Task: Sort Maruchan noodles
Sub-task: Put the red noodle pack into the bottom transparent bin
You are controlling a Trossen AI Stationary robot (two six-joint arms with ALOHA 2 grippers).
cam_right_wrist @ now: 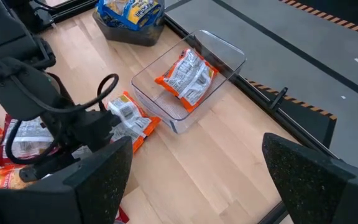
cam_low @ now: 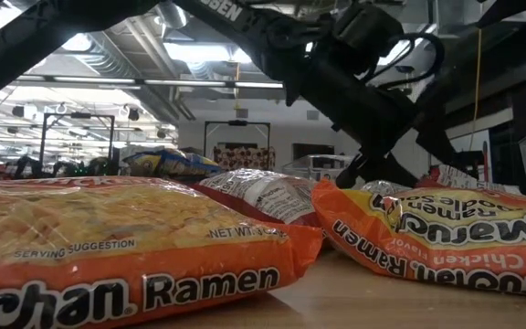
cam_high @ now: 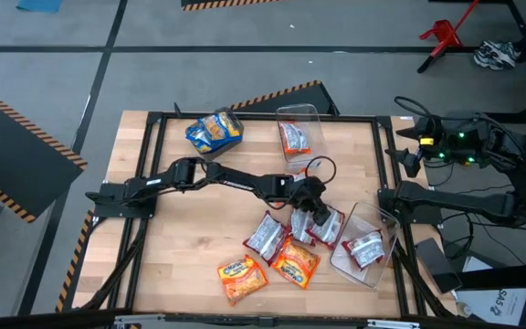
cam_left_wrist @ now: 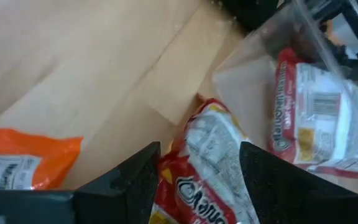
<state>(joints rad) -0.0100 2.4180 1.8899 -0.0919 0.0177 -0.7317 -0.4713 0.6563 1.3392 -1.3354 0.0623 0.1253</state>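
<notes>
Left arm: stretched across worktop [cam_high: 190, 274]; left end effector [cam_high: 319, 216] spread, straddling red noodle packet [cam_left_wrist: 201, 168]. Right end effector [cam_right_wrist: 191, 180]: spread, raised at table's right edge.

My matt black plastic jaws straddle a glossy, crinkled red-and-white plastic noodle packet [cam_left_wrist: 197, 168]. The pale wooden bench [cam_left_wrist: 73, 68] looks smooth and satin. The clear plastic bin [cam_right_wrist: 188, 81] is glassy and shiny; the orange plastic noodle packets [cam_low: 126, 247] gleam, their film wrinkled.
</notes>
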